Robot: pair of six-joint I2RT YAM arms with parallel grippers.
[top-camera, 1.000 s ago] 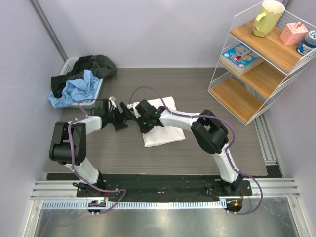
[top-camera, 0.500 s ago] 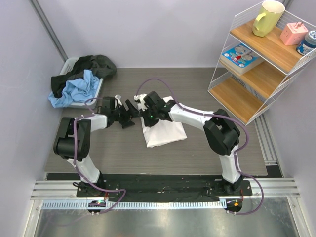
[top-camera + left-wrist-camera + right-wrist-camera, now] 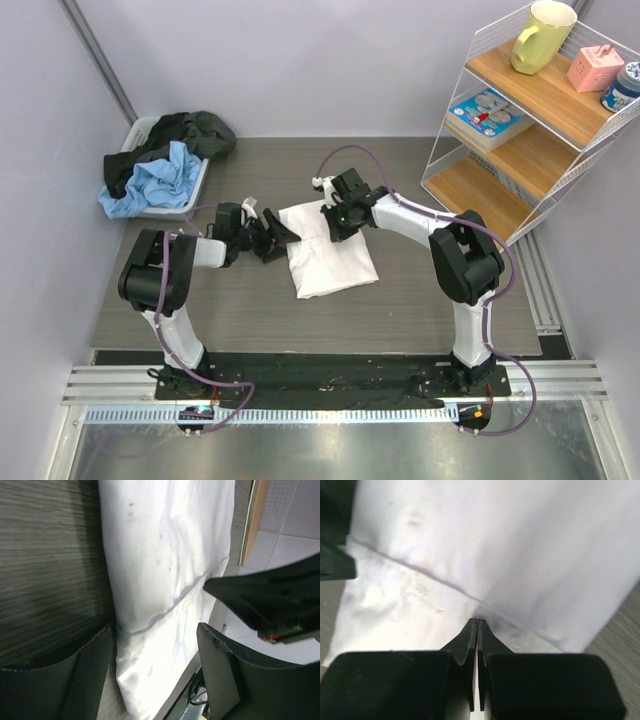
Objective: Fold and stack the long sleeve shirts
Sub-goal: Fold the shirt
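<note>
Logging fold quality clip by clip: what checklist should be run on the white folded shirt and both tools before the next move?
1. White folded cloth shirt lies flat on dark wood-grain table: ok.
2. Left tool open, astride the shirt's edge: ok.
3. Right tool shut, touching the shirt: ok.
4. Right tool free of cloth: cannot tell.
5. Garments waiting in grey plastic bin: ok.

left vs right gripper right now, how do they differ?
The left gripper has its jaws apart; the right gripper has its fingertips pressed together. The left straddles the left edge of the folded white shirt, with cloth between its fingers; the right points at the shirt's far part, and I cannot tell whether it pinches any cloth. Shared: both are low at the same shirt.
</note>
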